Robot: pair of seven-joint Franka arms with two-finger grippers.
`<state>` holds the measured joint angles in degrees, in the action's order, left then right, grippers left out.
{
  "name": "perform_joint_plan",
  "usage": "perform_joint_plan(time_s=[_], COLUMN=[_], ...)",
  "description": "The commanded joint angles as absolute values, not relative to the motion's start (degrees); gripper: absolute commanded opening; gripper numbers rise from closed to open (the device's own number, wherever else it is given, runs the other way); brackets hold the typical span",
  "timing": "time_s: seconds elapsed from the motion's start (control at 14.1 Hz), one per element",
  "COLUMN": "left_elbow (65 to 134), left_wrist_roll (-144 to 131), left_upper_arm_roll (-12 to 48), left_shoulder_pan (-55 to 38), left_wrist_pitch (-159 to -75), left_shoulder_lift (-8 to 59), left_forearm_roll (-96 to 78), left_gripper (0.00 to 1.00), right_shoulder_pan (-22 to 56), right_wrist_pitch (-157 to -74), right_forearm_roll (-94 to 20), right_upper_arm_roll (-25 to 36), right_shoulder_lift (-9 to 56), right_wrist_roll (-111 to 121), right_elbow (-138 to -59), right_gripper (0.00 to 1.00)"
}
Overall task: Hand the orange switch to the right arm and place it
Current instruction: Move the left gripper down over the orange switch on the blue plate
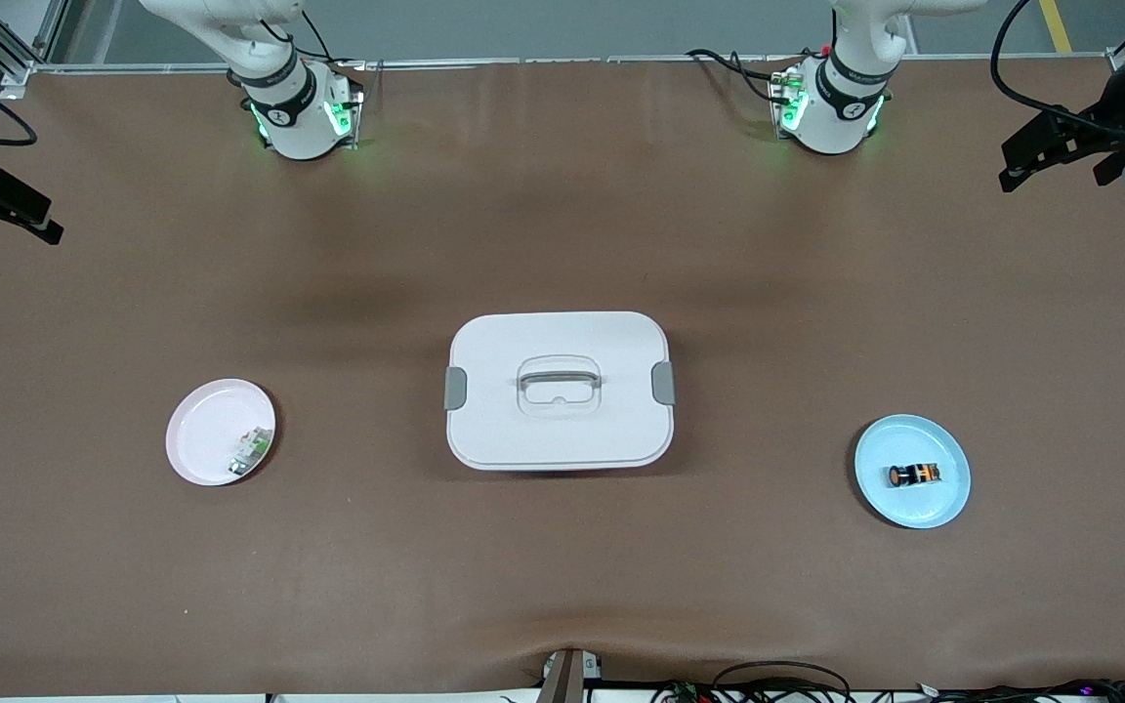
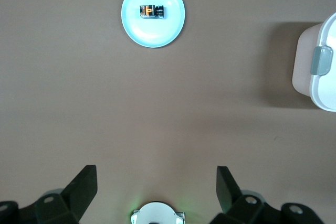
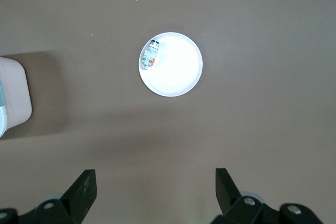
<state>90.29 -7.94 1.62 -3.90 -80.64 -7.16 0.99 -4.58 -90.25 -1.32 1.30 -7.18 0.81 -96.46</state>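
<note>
The orange switch (image 1: 915,475) (image 2: 151,10), a stubby black part with an orange end, lies on its side on a light blue plate (image 1: 943,508) (image 2: 139,32) toward the left arm's end of the table. My left gripper (image 1: 1051,161) (image 2: 156,174) hangs open and empty, high over the table's edge at that end, well apart from the plate. My right gripper (image 1: 1,215) (image 3: 156,177) hangs open and empty over the right arm's end, high above a pink plate (image 1: 201,439) (image 3: 181,74).
A small green-and-white part (image 1: 250,451) (image 3: 150,54) lies on the pink plate. A white lidded box (image 1: 560,332) with a handle and grey clips stands mid-table between the two plates. Both arm bases (image 1: 301,112) stand along the table edge farthest from the front camera.
</note>
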Motion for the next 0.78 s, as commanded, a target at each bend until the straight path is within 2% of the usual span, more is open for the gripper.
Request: perform_joint_plan(time_s=[0.0,0.35,0.71], left_elbow=[88.7,88.6,89.1], left_wrist_roll=[-7.6,-7.6,-7.3], left_upper_arm_roll=[1.5,1.4,1.4], left_shoulder_pan=[-4.0,-3.9,-4.0], left_wrist_pitch=[-79.5,-79.5,-82.7], left_shoulder_lift=[-6.6,-6.3,-2.1], left_forearm_roll=[1.1,0.9,0.5], left_gripper=[1.0,1.0,1.0], right_shoulder_pan=[-5.4,-5.4,-5.4], right_wrist_pitch=[-89.1,-89.1,-89.1], right_forearm_roll=[-0.8,-0.8,-0.8], right_upper_arm_roll=[0.5,0.5,0.5], right_shoulder_lift=[-6.4,-6.4,-6.4], right_wrist_roll=[1.5,1.5,1.5], right_elbow=[-94.8,-94.8,-94.8], right_gripper=[1.0,1.0,1.0])
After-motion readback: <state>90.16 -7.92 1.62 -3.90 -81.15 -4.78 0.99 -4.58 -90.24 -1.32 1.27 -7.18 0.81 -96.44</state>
